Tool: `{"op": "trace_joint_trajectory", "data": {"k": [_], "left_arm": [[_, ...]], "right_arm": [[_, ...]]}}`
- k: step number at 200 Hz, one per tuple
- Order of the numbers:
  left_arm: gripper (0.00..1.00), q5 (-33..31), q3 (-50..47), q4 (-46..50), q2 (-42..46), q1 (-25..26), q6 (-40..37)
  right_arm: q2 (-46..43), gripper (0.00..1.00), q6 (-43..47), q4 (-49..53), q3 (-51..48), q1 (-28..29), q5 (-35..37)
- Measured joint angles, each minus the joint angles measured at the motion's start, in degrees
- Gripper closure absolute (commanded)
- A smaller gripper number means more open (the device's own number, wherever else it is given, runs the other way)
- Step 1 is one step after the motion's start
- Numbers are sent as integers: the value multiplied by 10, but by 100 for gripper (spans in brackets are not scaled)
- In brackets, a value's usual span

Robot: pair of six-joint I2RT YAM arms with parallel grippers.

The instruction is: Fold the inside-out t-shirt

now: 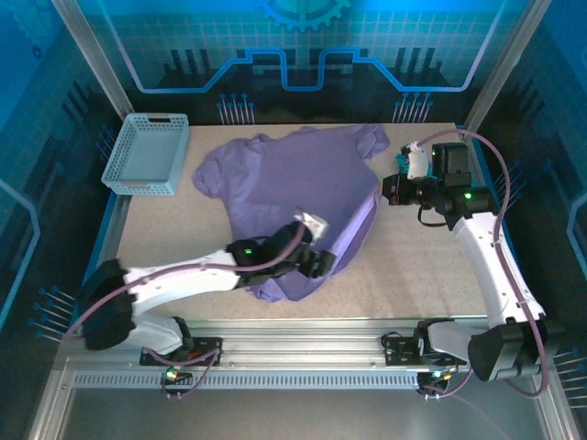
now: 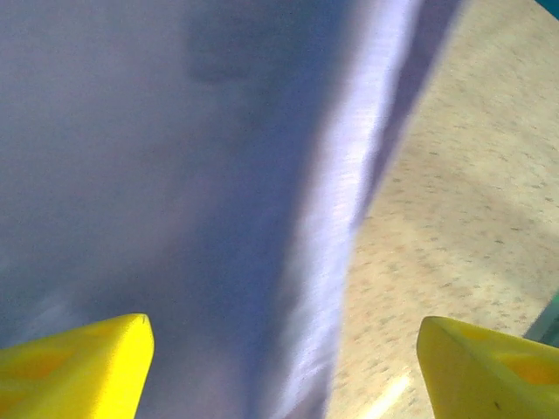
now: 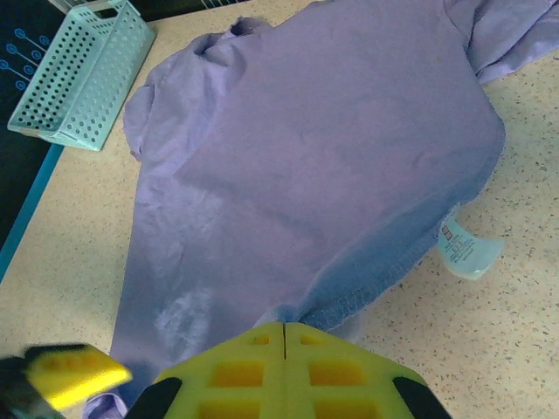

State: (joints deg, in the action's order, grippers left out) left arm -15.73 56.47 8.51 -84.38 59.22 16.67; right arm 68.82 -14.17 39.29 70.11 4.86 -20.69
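The inside-out t-shirt [image 1: 293, 183] lies spread across the middle of the table, lavender-purple, its sleeves toward the back. My left gripper [image 1: 323, 264] hovers over the shirt's near part. In the left wrist view it [image 2: 284, 367] is open: the yellow fingertips [image 2: 79, 367] stand wide apart, with the t-shirt [image 2: 175, 175] and its edge beneath them. My right gripper [image 1: 385, 191] is at the shirt's right edge. From the right wrist, its jaws [image 3: 286, 325] are shut on the stitched hem [image 3: 393, 271], lifted off the table. A pale blue care label [image 3: 467, 249] hangs from the hem.
A light teal perforated basket [image 1: 147, 154] stands at the back left corner, also seen as the basket [image 3: 79, 78] from the right wrist. Bare speckled tabletop [image 1: 422, 266] lies to the right and front of the shirt. Metal frame posts [image 1: 92, 55] bound the back.
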Motion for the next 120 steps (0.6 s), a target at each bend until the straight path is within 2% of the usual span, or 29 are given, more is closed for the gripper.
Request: {"op": "trace_joint_trajectory", "data": {"k": [15, 29, 77, 90, 99, 115, 120], "left_arm": [[20, -9, 26, -22, -67, 13, -17], [27, -21, 31, -35, -108, 14, -28], [68, -54, 31, -58, -159, 11, -61], [84, -56, 31, -71, -159, 9, -64], [100, -57, 31, -76, -159, 6, -67], [100, -57, 29, -84, -156, -1, -64], [100, -55, 28, -85, -155, -4, -64]], "right_arm": [[0, 100, -2, 3, 2, 0, 0], [0, 100, -2, 5, 5, 0, 0], [1, 100, -1, 8, 7, 0, 2], [1, 100, -1, 8, 7, 0, 7], [1, 100, -1, 8, 7, 0, 10], [1, 100, 0, 8, 1, 0, 19], [1, 92, 1, 8, -1, 0, 25]]}}
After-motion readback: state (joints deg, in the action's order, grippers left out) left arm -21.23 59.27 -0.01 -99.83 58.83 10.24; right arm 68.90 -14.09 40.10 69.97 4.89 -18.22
